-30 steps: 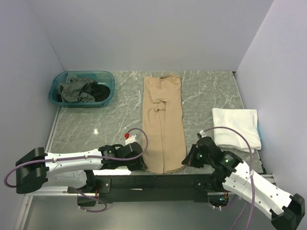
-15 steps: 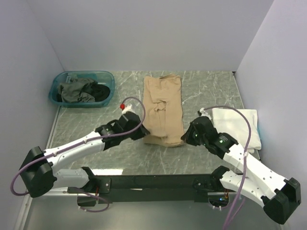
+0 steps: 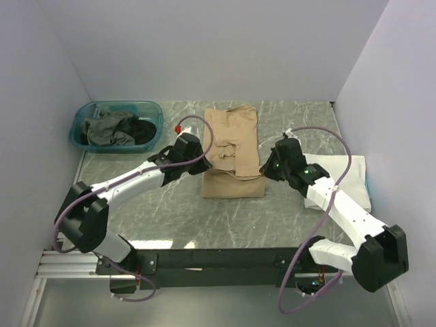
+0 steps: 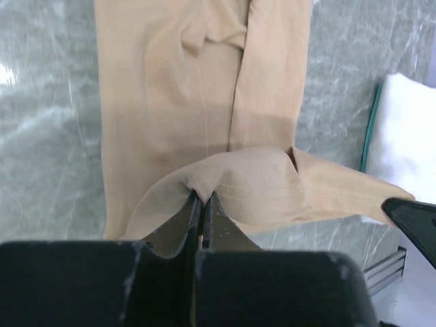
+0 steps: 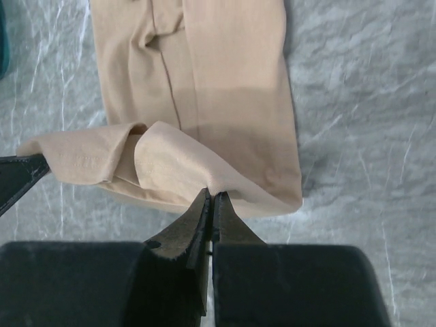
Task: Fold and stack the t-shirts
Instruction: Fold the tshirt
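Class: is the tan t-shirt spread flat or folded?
Partly folded: the tan t-shirt is doubled back over itself, hem pinched by left claw and right claw.

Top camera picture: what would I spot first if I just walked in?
First, the long tan cloth t-shirt in the middle of the grey marbled table, its near end doubled over. The left gripper and the right gripper are each shut on a corner of that end. Next come the teal plastic tub of dark crumpled shirts at the far left, and the folded white t-shirt at the right edge.
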You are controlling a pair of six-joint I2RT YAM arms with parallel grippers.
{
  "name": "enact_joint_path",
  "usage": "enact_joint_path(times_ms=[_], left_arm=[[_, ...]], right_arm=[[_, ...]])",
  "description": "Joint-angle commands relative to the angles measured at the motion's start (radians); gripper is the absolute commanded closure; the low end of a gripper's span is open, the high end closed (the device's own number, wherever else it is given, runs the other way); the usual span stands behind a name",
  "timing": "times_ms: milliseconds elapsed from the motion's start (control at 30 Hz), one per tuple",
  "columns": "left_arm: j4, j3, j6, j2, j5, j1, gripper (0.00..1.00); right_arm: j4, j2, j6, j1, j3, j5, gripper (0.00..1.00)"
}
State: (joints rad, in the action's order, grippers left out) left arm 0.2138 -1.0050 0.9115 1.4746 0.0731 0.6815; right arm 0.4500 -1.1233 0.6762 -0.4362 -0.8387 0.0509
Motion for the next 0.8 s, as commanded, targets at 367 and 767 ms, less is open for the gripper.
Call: enact_joint_path(times_ms=[367,767], left_arm=[[-0.025,-0.228,-0.129,0.211,-0.105,-0.119,0.99],[-0.002,-0.320,-0.138,0.357,-0.125,-0.158,0.99]], right_arm=[[-0.103,-0.245,-0.092,0.111,-0.192,-0.106,1.00],[-0.154,-0.458,-0.107,0.163,-0.267,-0.145,1.00]])
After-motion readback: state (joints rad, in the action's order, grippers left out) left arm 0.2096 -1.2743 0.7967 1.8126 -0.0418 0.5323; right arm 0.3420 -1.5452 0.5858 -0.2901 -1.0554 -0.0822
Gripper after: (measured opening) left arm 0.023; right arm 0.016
